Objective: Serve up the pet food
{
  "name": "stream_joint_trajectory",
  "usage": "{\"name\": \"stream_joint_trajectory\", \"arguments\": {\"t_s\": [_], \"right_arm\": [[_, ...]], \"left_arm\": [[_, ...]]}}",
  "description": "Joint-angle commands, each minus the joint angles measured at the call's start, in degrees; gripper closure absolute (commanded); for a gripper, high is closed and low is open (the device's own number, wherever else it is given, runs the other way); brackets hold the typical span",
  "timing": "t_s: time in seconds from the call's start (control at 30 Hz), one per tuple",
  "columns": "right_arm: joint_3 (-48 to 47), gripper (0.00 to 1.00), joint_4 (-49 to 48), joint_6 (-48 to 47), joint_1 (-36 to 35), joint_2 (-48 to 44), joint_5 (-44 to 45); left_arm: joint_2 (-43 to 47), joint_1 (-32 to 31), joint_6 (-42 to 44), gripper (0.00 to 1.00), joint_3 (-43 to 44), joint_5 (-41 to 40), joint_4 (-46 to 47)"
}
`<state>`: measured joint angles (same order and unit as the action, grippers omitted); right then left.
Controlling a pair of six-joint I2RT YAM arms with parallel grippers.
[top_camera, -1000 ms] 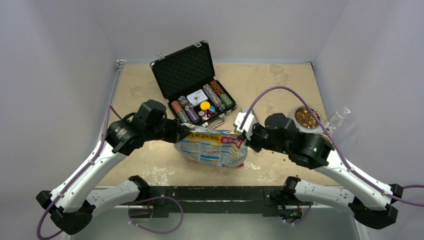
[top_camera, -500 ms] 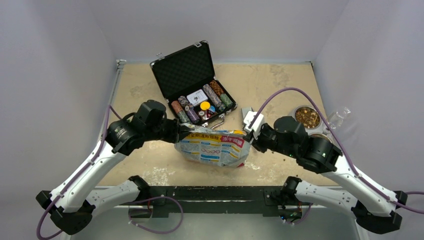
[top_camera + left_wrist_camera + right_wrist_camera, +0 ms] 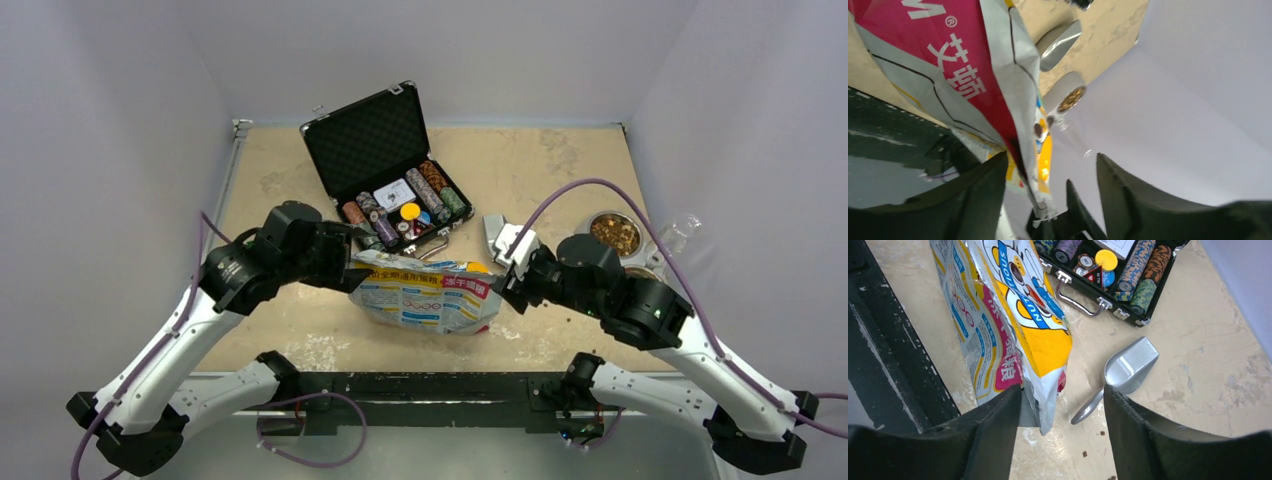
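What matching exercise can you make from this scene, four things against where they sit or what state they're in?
Things:
1. pet food bag
2. metal scoop
3. poker chip case
4. metal bowl

Place or state:
A. holds brown kibble, far right of the table
B. open, lid raised
C. standing upright, mid-table
D. empty, on the bare table near the bag's end

Pairs: 1-C, 2-D, 3-B, 4-A

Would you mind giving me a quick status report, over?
Left gripper, right gripper open, fingers straddling bag ends. Pet food in bowl. Scoop loose beside bag.
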<state>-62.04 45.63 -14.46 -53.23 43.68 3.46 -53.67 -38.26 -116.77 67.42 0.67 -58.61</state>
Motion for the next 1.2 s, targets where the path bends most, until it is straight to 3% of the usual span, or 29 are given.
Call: {"name": "stream_joint_trajectory", "arguments": {"t_s": [0.0, 0.07, 0.3, 0.47, 0.57, 0.63, 0.77, 0.87, 0.93, 1.0, 1.1, 1.17], "right_arm": [[-1.11, 0.33, 1.40, -1.90, 0.63, -2.09, -3.00], [-1.51, 0.30, -0.04, -1.66, 0.59, -2.11, -3.20], [-4.23, 0.21, -2.68, -2.56, 0.59, 2.59, -11.05], [-7.32, 0.14, -7.35, -0.78, 0.58, 4.22, -10.22], [-11.37, 0.12, -10.14, 4.41, 0.59, 4.77, -2.44], [-14.75, 0.11, -11.41, 12.65, 0.59, 4.96, 12.85], [-20.49, 0.10, -12.11, 17.94, 0.60, 3.75, 27.31], [-28.21, 0.09, -11.51, 13.62, 0.59, 4.71, 32.81], [-34.14, 0.08, -13.01, 10.56, 0.61, 6.45, 42.01], [-37.82, 0.06, -22.79, 3.10, 0.56, 7.89, 54.61], [-38.84, 0.01, -37.56, -12.91, 0.55, 7.55, 57.08], [-38.31, 0.01, -44.51, -18.51, 0.59, 6.60, 56.69]], "left_arm": [[1.72, 0.73, 3.04, 0.16, 4.37, -8.38, -2.75], [1.56, 0.78, 3.92, 0.10, 5.34, -9.53, -4.18], [1.80, 0.80, 4.07, 0.11, 5.47, -7.72, -7.35], [3.38, 0.81, 5.47, 0.11, 6.35, -9.96, -9.89], [4.68, 0.80, 8.45, 0.11, 8.09, -13.70, -11.27], [4.95, 0.82, 12.97, 0.12, 11.60, -17.61, -11.52], [2.43, 0.80, 31.55, 0.14, 24.08, -28.77, -9.94], [-0.47, 0.73, 50.43, 0.14, 34.83, -36.39, -5.45], [-1.19, 0.71, 63.92, 0.14, 40.00, -40.27, 0.31], [-0.97, 0.71, 78.83, 0.14, 42.90, -43.22, 7.98], [-0.54, 0.73, 94.71, 0.13, 45.95, -47.41, 17.78], [-0.75, 0.71, 102.67, 0.12, 48.20, -49.78, 21.85]]}}
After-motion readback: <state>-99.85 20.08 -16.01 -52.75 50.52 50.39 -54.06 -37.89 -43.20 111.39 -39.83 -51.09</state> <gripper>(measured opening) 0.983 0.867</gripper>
